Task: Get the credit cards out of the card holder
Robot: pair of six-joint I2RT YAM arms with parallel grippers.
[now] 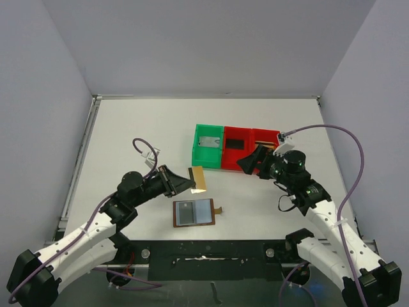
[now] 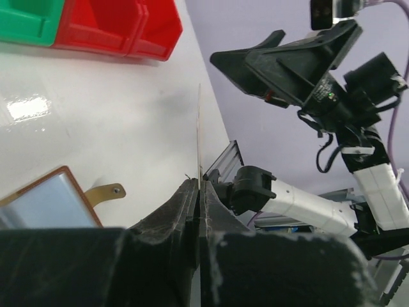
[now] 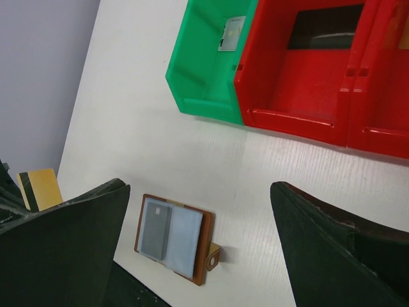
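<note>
The card holder (image 1: pixel 193 212) lies open on the table, brown with grey-blue sleeves and a tab (image 1: pixel 218 210). A grey card (image 3: pixel 155 230) shows inside its left sleeve. My left gripper (image 1: pixel 190 181) is shut on a golden-orange credit card (image 1: pixel 199 179), held on edge above the table just beyond the holder. That card looks like a thin line (image 2: pixel 199 128) in the left wrist view. A pale grey card (image 1: pixel 208 142) lies in the green tray (image 1: pixel 199 153). A black card (image 1: pixel 238 142) lies in the red tray (image 1: pixel 231 163). My right gripper (image 1: pixel 246 163) hangs open and empty beside the red trays.
A second red tray (image 1: pixel 263 136) adjoins the first on its right. The three trays stand in a row beyond the holder. Grey walls close the table at the back and both sides. The right arm (image 2: pixel 307 64) hangs high, opposite the left gripper's held card.
</note>
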